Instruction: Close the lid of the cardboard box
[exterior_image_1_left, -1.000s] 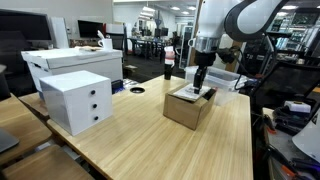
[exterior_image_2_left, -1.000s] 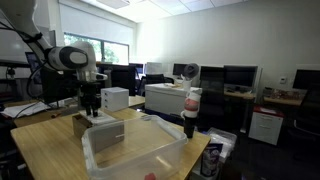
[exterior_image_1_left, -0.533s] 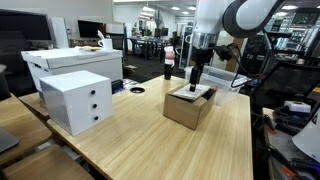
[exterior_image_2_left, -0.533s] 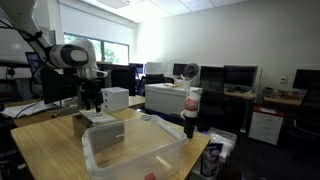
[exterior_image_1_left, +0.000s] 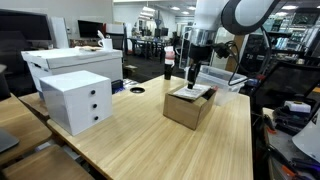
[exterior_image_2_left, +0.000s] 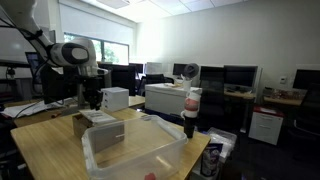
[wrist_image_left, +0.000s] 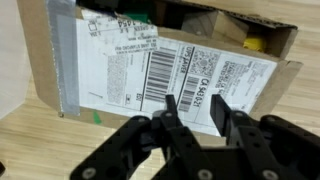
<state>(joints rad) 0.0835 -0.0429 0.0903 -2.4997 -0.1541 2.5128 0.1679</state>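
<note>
The small brown cardboard box (exterior_image_1_left: 186, 108) sits on the wooden table, and also shows in an exterior view (exterior_image_2_left: 86, 125). Its lid (exterior_image_1_left: 192, 91) lies nearly flat over the top, white label up. In the wrist view the lid (wrist_image_left: 150, 58) fills the middle, with a gap at its far edge showing the box's inside (wrist_image_left: 205, 20). My gripper (exterior_image_1_left: 192, 79) hangs a little above the lid, not touching it. It also shows in an exterior view (exterior_image_2_left: 92, 104). In the wrist view its jaws (wrist_image_left: 192, 100) are about half open, holding nothing.
A white drawer unit (exterior_image_1_left: 77, 99) stands on the table beside a larger white box (exterior_image_1_left: 70, 62). A clear plastic bin (exterior_image_2_left: 135, 150) and a white-topped bottle (exterior_image_2_left: 190, 112) stand at the near side. A dark ring (exterior_image_1_left: 136, 89) lies between the drawer unit and the cardboard box.
My gripper has risen from the lid and shifted slightly. The lid and box stay where they were.
</note>
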